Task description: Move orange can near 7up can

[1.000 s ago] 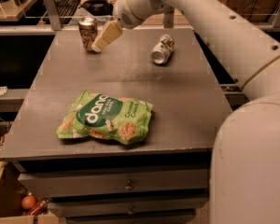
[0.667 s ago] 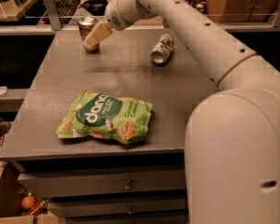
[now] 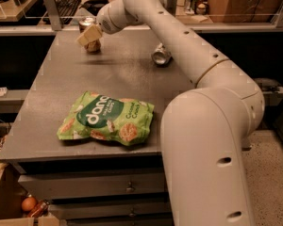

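The orange can (image 3: 87,23) stands upright at the far left of the grey table (image 3: 47,112). Only its silver top and its base show, because my gripper (image 3: 89,35) is right in front of it at mid height. The 7up can (image 3: 161,55) lies on its side at the far right of the table, well apart from the orange can. My arm reaches from the right foreground across the table to the far left.
A green bag of chips (image 3: 106,119) lies near the table's front edge. Behind the table is a rail and a shelf with a keyboard (image 3: 66,4) and other items. Drawers (image 3: 127,187) sit under the table. My arm's large link (image 3: 203,140) fills the right foreground.
My gripper has moved left and slightly down, from beside the orange can to directly in front of it. Both cans and the bag have stayed in place.
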Controlling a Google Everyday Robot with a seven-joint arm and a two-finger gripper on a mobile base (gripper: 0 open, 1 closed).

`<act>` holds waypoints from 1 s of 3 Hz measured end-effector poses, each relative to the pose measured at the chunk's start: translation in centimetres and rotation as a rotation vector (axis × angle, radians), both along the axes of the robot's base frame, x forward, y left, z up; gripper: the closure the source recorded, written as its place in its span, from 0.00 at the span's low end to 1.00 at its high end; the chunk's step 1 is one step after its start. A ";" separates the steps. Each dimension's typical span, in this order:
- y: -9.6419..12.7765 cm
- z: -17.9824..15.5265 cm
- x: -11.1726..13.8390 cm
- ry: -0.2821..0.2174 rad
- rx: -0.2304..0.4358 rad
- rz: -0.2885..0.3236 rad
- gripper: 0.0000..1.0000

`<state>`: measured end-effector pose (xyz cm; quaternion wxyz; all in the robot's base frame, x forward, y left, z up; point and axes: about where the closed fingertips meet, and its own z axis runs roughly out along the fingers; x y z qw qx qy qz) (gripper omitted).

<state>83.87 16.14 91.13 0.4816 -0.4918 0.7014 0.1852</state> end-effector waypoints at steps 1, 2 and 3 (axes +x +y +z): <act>0.7 -0.7 1.1 0.015 0.020 -0.017 0.25; 0.2 0.1 1.3 0.000 0.048 -0.029 0.56; -0.8 2.0 0.2 -0.033 0.060 -0.022 0.79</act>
